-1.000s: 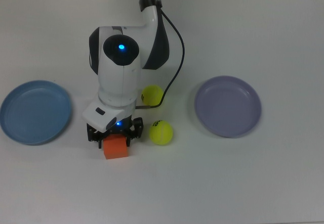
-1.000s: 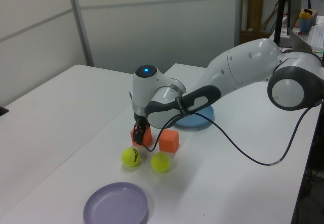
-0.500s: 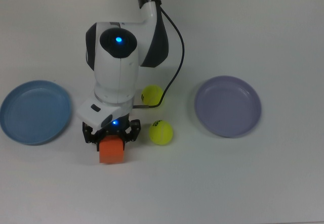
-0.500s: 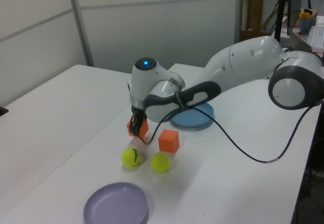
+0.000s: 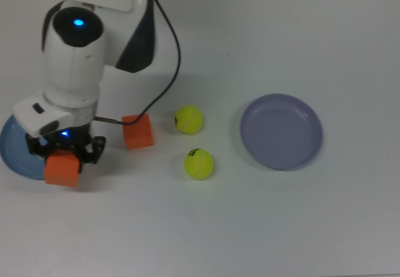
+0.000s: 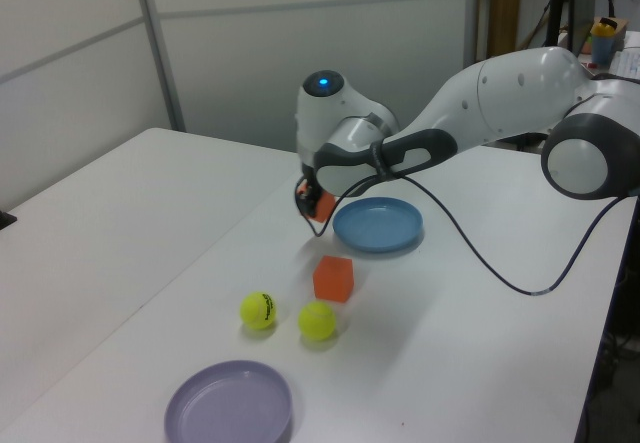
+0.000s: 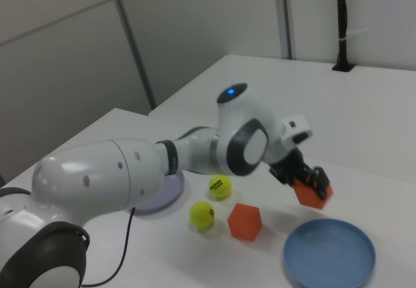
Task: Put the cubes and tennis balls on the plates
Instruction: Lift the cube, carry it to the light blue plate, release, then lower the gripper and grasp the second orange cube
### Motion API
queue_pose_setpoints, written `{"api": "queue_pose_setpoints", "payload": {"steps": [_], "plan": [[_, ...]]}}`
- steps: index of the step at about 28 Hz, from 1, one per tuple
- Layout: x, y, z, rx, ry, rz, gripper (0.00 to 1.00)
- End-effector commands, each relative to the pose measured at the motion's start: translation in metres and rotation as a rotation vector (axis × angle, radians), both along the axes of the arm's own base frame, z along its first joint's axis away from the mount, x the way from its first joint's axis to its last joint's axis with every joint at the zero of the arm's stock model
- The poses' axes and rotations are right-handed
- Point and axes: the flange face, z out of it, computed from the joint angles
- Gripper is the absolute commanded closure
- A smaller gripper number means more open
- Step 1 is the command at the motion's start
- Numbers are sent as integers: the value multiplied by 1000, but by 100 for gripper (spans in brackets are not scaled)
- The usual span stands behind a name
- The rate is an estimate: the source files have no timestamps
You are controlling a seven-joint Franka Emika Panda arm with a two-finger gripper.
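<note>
Top view: two-finger gripper (image 5: pixel 62 158) is clamped on a matte orange cube (image 5: pixel 61 170), up off the table, round light-blue plate (image 5: pixel 11 152) just beside it. I'd centre over the plate, then lower before releasing.

A lab: white worktable (image 6: pixel 120 213), grey partition panels (image 6: pixel 300 53), cluttered equipment shelves (image 6: pixel 600 33) behind

The gripper (image 5: pixel 64 154) clamped an orange cube (image 5: pixel 62 170) beside the blue plate (image 5: pixel 14 155). A second cube (image 5: pixel 137 131) and two tennis balls (image 5: pixel 189 119) (image 5: pixel 199 164) lay on the worktop (image 5: pixel 281 227), with the lavender plate (image 5: pixel 282 131) well apart.
</note>
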Motion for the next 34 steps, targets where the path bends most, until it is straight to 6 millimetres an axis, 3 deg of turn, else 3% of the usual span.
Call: {"api": "queue_pose_setpoints", "payload": {"steps": [1, 4, 5, 6, 7, 11, 18, 21, 22, 24, 27, 30, 32, 34], "plan": [[-14, -20, -18, -5, 61, -58, 100], [-17, -33, -21, -8, 89, -87, 98], [-18, -34, -22, -9, 93, -90, 88], [-19, -34, -23, -11, 102, -91, 68], [-22, -36, -26, -20, 141, -105, 1], [-32, -35, -25, -51, 244, -132, 0], [-48, -23, 42, -30, 285, -155, 0], [-52, -1, 61, 15, 277, -128, 0], [-55, 18, 73, 29, 267, -100, 0], [-57, 37, 83, 32, 258, -70, 0], [-65, 76, 83, 27, 288, -20, 0], [-71, 96, 76, 14, 335, -1, 0], [-75, 111, 67, 5, 358, 20, 0], [-80, 124, 45, -10, 399, 40, 0]]}}
